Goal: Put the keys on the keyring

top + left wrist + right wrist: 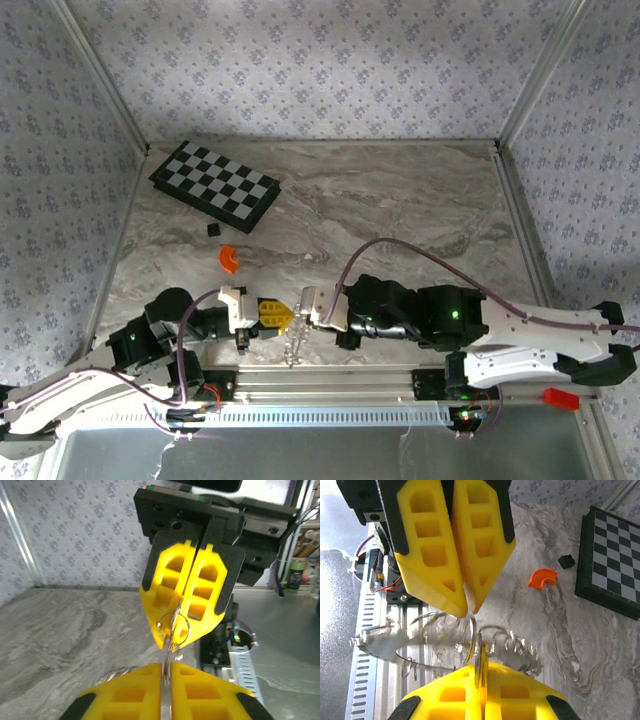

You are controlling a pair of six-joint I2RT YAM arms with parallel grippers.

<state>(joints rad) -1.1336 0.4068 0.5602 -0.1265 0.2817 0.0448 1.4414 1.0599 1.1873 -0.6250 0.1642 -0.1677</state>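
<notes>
Keyring [462, 641]: silver, small pieces fanned round it, hanging between both end effectors over the middle of the near edge of the surface [400, 200].
Left end effector [278, 316]: narrow, tips parting around the ring wire.
Right end effector [308, 305]: pressed together on a gold-tinted sliver, apparently the key [481, 662], at the ring.
Checkerboard [214, 186]: far-left corner.
Orange curved piece [230, 259]: nearer, left of middle.

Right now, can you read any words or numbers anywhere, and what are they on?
None: no word, number or sign can be read in these pictures.
Checkerboard: plain black and white squares, no letters or numbers.
Green pot at the back: anything written on it is too blurred to read.
</notes>
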